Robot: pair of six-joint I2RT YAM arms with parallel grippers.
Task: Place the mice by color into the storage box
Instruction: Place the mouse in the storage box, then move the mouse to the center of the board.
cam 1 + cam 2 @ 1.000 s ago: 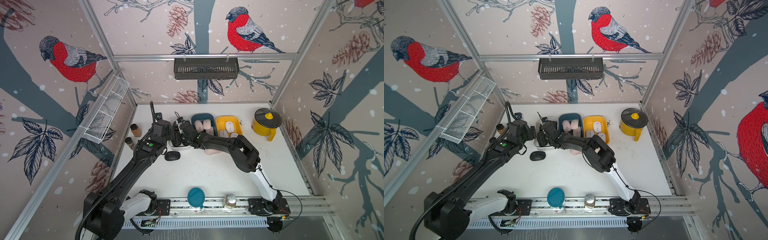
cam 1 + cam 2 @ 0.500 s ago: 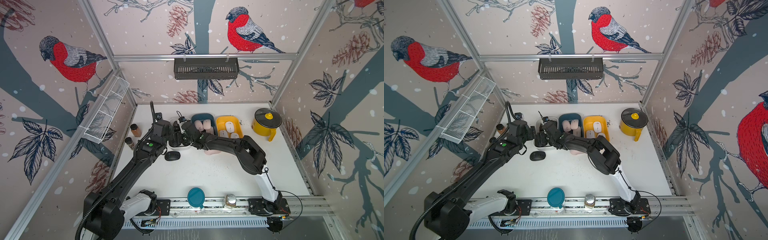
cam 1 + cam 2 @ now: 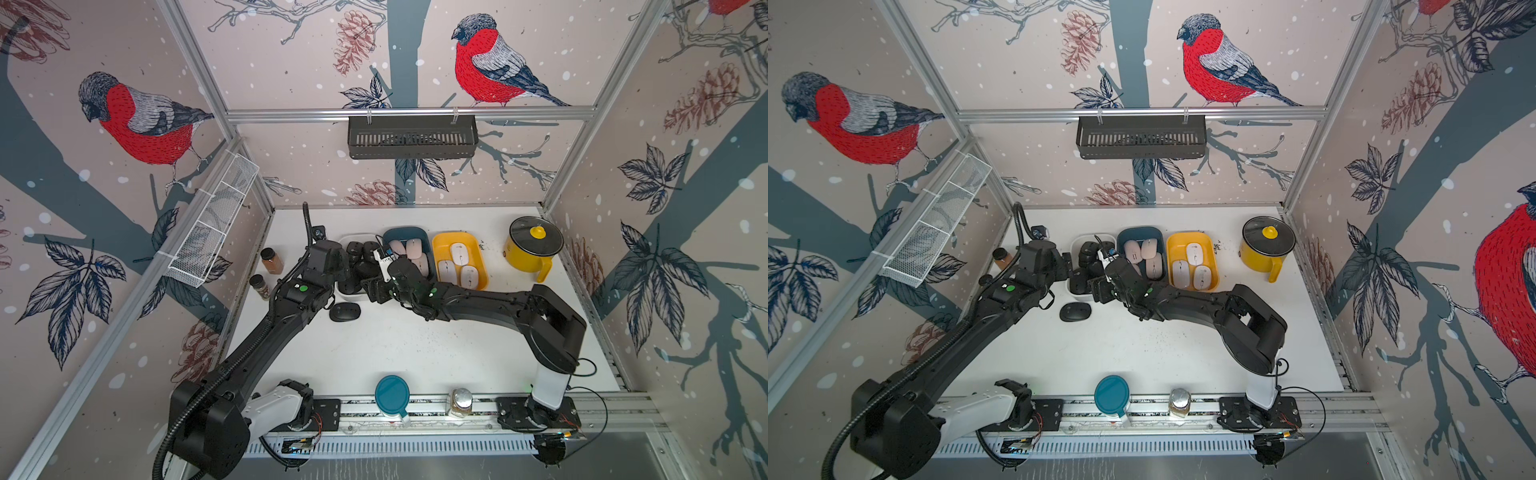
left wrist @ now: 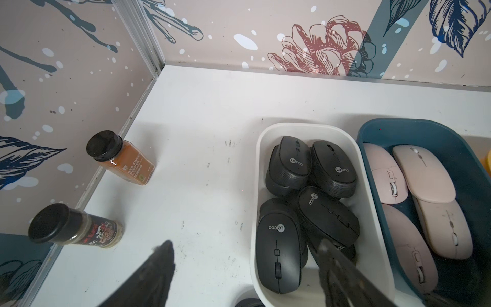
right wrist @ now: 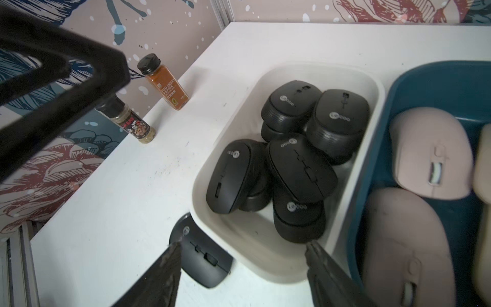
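Robotics lab test cell: alu-frame [image 3: 407,113] booth, bird-print panels [image 3: 141,120], 2 arms [image 3: 478,301] on rail [image 3: 615,405]

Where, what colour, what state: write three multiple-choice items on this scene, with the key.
1. The black mouse outside the bins lies: A in the yellow bin; B on the table beside the white bin; C on the pot.
2. The pink mice lie in the: A dark blue bin; B yellow bin; C white bin.
3. The right gripper is: A shut on a jar; B shut on a pink mouse; C open, empty.
B: both top views show it there. A: blue walls surround them. C: its fingers stand apart, gripping nothing.
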